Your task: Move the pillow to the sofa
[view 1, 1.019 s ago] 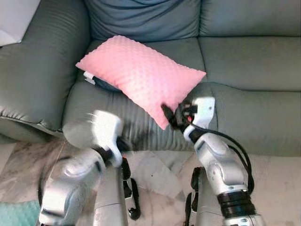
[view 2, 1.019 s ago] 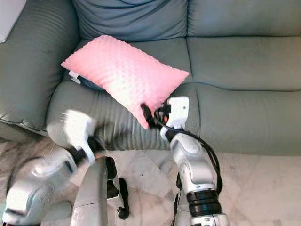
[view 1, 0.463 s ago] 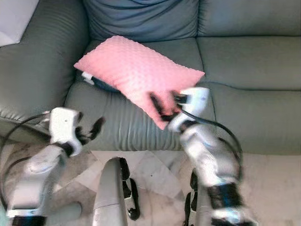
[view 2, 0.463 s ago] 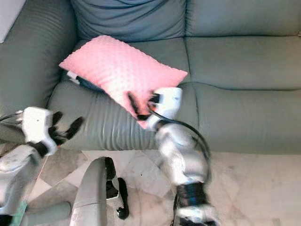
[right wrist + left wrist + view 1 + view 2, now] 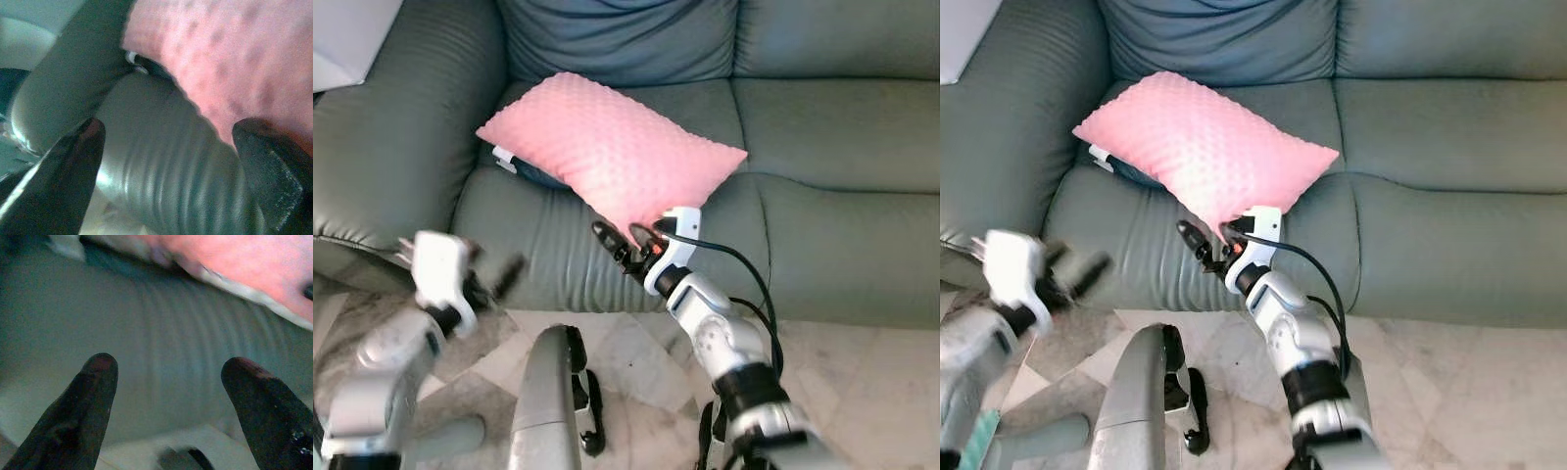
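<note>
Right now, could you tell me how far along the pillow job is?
Looks done: the pink pillow lies on the sofa seat. In hand: nothing; the right gripper sits open at the pillow's front corner, the left gripper open near the seat front. Left: pulling both arms clear.

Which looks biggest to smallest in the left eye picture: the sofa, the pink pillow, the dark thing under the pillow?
1. sofa, biggest by far.
2. pink pillow.
3. dark thing under the pillow, smallest, but mostly hidden, so its real size is unsure.
</note>
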Motion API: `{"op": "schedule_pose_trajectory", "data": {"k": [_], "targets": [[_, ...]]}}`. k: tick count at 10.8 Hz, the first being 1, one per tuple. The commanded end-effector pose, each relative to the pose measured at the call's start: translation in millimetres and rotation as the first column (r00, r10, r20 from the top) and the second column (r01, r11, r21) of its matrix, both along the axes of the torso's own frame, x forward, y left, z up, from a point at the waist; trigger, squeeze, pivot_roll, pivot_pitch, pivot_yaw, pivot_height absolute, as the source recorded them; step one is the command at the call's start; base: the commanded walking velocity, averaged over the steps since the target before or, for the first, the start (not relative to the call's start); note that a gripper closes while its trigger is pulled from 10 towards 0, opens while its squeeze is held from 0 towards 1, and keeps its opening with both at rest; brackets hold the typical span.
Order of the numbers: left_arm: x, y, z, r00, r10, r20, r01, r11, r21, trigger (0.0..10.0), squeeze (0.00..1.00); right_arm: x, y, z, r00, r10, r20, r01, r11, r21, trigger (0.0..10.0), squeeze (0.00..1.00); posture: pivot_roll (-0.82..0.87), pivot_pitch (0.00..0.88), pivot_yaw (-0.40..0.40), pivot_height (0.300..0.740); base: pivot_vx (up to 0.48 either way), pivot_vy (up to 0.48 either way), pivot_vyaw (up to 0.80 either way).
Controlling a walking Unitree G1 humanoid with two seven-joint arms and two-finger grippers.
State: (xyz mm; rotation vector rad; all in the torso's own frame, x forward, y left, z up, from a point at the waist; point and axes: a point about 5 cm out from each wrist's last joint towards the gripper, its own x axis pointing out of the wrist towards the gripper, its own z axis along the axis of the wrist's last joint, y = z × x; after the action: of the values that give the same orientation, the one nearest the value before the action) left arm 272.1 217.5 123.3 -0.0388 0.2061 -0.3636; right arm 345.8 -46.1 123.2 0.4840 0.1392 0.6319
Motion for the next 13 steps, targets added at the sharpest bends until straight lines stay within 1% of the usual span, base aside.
{"op": "schedule_pose_trajectory", "data": {"k": [1,2,3,4,5,6,8,9,10,11,12,13], "targets": [[-8.6,-3.5,-4.4,0.997,-0.058,-0.040,0.058,0.998,-0.015,10.0,0.00,0.9,-10.5,-13.9,1.000,-0.028,-0.005,0.027,0.997,-0.078,10.0,0.00,0.05,0.297,0.093,0.599,0.000,0.000,0.00],[-9.0,-2.8,-4.1,0.997,-0.061,-0.042,0.061,0.998,-0.005,10.0,0.00,3.9,-22.6,-17.7,0.998,-0.060,0.000,0.060,0.992,-0.115,10.0,0.00,0.06,0.300,0.096,0.599,0.000,0.000,0.00],[-9.5,-0.1,-4.3,0.997,-0.062,-0.051,0.062,0.998,0.002,10.0,0.00,7.8,-43.2,-21.5,0.995,-0.091,0.043,0.098,0.967,-0.233,10.0,0.00,0.06,0.301,0.100,0.599,0.000,0.000,0.00],[-9.2,0.7,-3.6,0.997,-0.059,-0.052,0.059,0.998,0.000,10.0,0.00,10.3,-53.8,-21.4,0.992,-0.111,0.066,0.125,0.952,-0.278,10.0,0.00,0.06,0.303,0.104,0.599,0.000,0.000,0.00],[-8.7,-0.4,-2.0,0.997,-0.060,-0.051,0.060,0.998,-0.004,10.0,0.00,18.7,-84.5,-15.8,0.978,-0.172,0.119,0.204,0.910,-0.360,10.0,0.00,0.06,0.306,0.109,0.599,0.000,0.000,0.00],[-9.3,-1.6,-1.4,0.997,-0.062,-0.054,0.062,0.998,-0.007,10.0,0.00,24.3,-104.7,-9.7,0.970,-0.191,0.148,0.236,0.881,-0.411,10.0,0.00,0.07,0.309,0.113,0.599,0.000,0.000,0.00],[-9.3,-2.9,-0.9,0.996,-0.064,-0.054,0.064,0.998,-0.009,10.0,0.00,28.8,-122.5,-1.2,0.965,-0.184,0.189,0.254,0.838,-0.482,10.0,0.00,0.07,0.309,0.115,0.599,0.000,0.000,0.00],[-9.6,-3.2,-0.9,0.996,-0.065,-0.056,0.065,0.998,-0.008,10.0,0.00,32.0,-130.3,5.3,0.959,-0.192,0.209,0.273,0.826,-0.493,10.0,0.00,0.06,0.310,0.114,0.599,0.000,0.000,0.00],[-9.8,-3.0,-0.9,0.996,-0.065,-0.057,0.065,0.998,-0.007,10.0,0.00,33.5,-130.7,9.0,0.958,-0.189,0.218,0.274,0.834,-0.479,10.0,0.00,0.06,0.310,0.112,0.599,0.000,0.000,0.00],[-9.1,-3.1,-0.7,0.997,-0.062,-0.056,0.061,0.998,-0.006,10.0,0.00,31.1,-114.0,9.0,0.963,-0.131,0.234,0.223,0.876,-0.427,10.0,0.00,0.06,0.310,0.109,0.599,0.000,0.000,0.00],[-8.0,-3.8,0.2,0.997,-0.061,-0.052,0.061,0.998,-0.009,10.0,0.00,29.2,-100.2,12.1,0.960,-0.110,0.257,0.201,0.911,-0.360,10.0,0.00,0.06,0.309,0.108,0.599,0.000,0.000,0.00],[-6.8,-5.8,1.0,0.997,-0.066,-0.046,0.065,0.998,-0.012,10.0,0.00,23.8,-86.7,14.5,0.952,-0.100,0.290,0.193,0.930,-0.314,10.0,0.00,0.05,0.306,0.106,0.599,0.000,0.000,0.00]]}}
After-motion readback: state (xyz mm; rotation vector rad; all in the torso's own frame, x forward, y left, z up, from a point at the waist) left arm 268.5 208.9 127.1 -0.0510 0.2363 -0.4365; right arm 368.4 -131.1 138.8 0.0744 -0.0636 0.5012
